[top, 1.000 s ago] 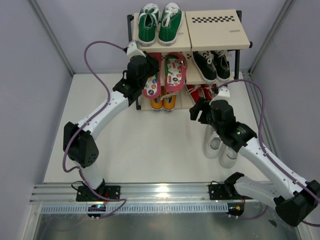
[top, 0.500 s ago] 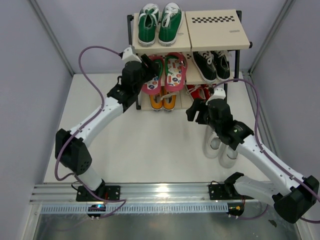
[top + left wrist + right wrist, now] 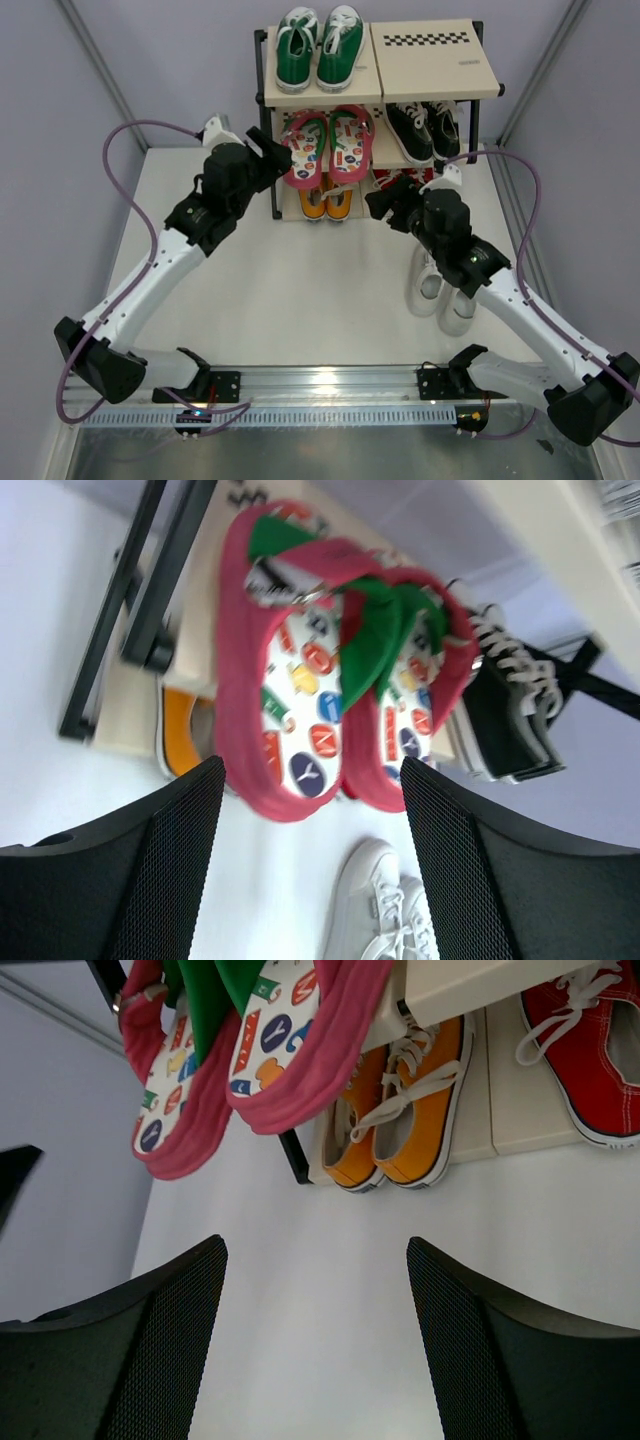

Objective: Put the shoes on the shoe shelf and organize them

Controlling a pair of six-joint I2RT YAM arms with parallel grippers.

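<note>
On the shelf's (image 3: 425, 60) middle tier, left end, the flip-flops (image 3: 330, 150) lie where I let go; my left gripper (image 3: 277, 151) has backed off, wide and empty; right gripper (image 3: 386, 202) gapes empty too; white sneakers (image 3: 440, 290) wait near the table's (image 3: 300, 290) right edge.

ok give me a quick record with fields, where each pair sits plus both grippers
shoe shelf top: green sneakers left, right board bare
middle tier: pink flip-flops left, black sneakers right
bottom tier: orange sneakers left, red sneakers right
table: white sneakers, right side
left gripper: open, empty, near flip-flops
right gripper: open, empty, facing shelf
</note>
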